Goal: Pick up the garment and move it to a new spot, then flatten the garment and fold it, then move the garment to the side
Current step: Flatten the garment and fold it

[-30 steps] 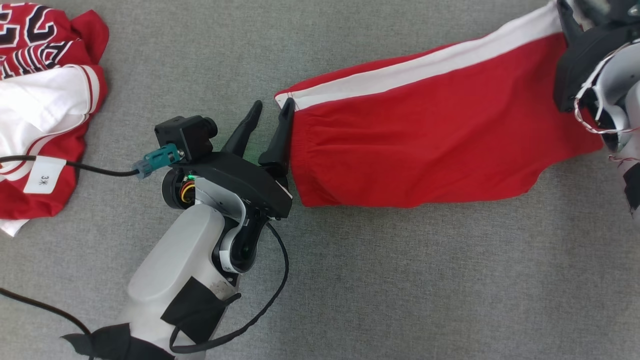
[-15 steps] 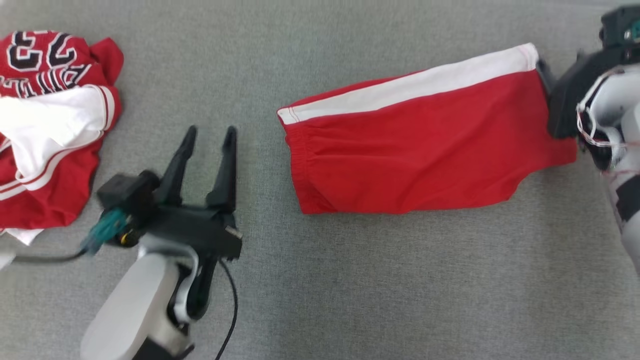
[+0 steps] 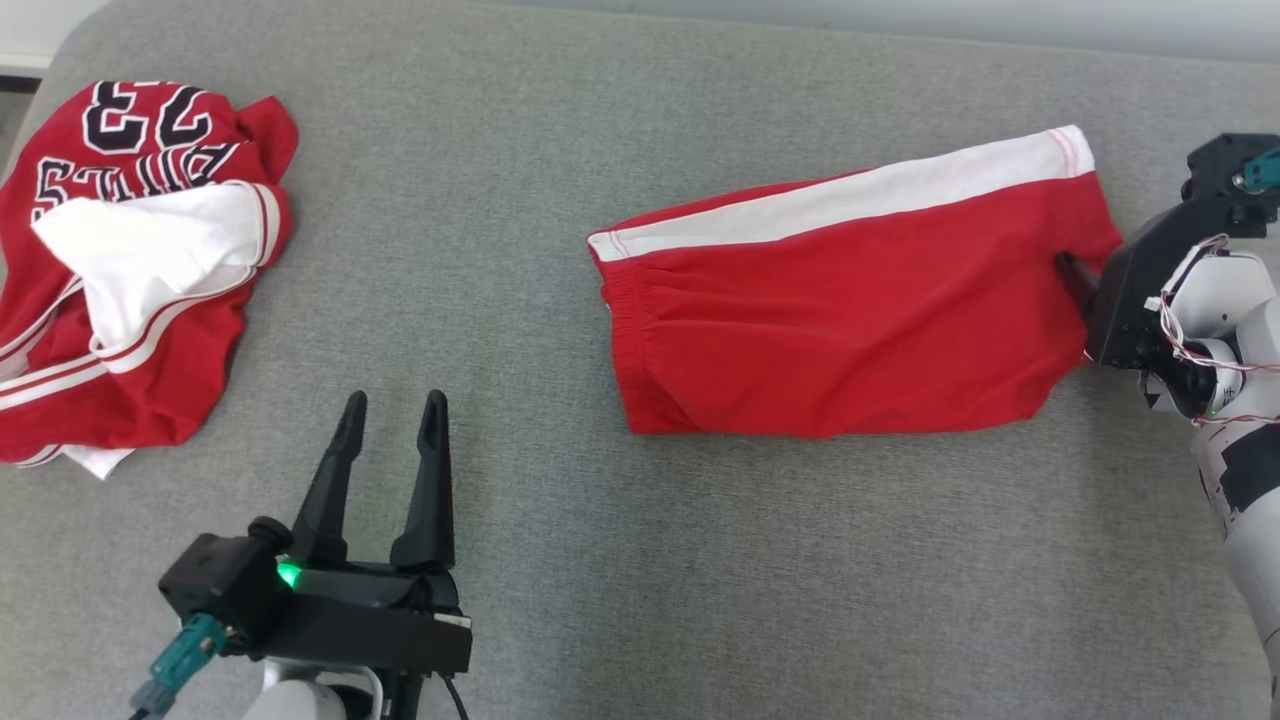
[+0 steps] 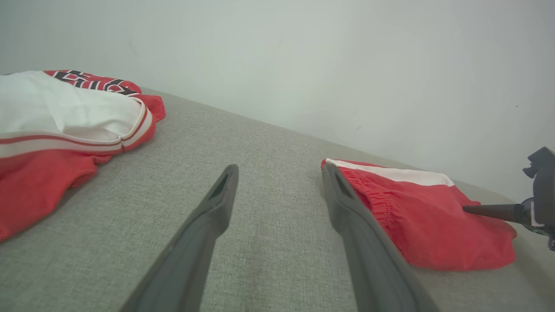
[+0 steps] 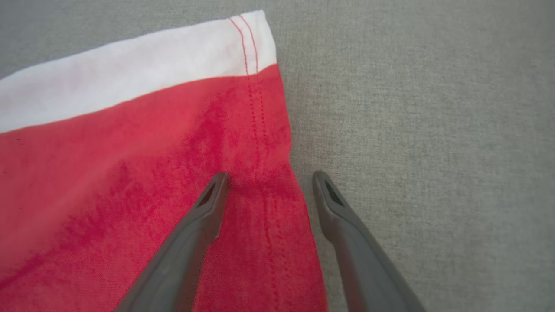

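Observation:
The garment, red shorts (image 3: 840,320) with a white side stripe, lies folded and flat on the grey surface, right of centre. My left gripper (image 3: 395,405) is open at the lower left, well clear of the waistband, with nothing between its fingers. Its wrist view has the left gripper (image 4: 281,169) over bare grey fabric, with the shorts (image 4: 425,225) to the right. My right gripper (image 3: 1075,275) is at the shorts' right hem. In its wrist view the right gripper (image 5: 271,175) stands open, its fingers straddling the hem edge of the shorts (image 5: 130,173) without pinching it.
A crumpled red and white jersey (image 3: 130,270) with black lettering lies at the far left, also at the left in the left wrist view as the jersey (image 4: 65,125). The grey surface (image 3: 640,560) ends at a pale wall behind. Bare grey cloth stretches between the two garments.
My left gripper has drawn back from the shorts' waistband to the lower left. The right gripper has opened and let go of the hem. The head camera has also shifted.

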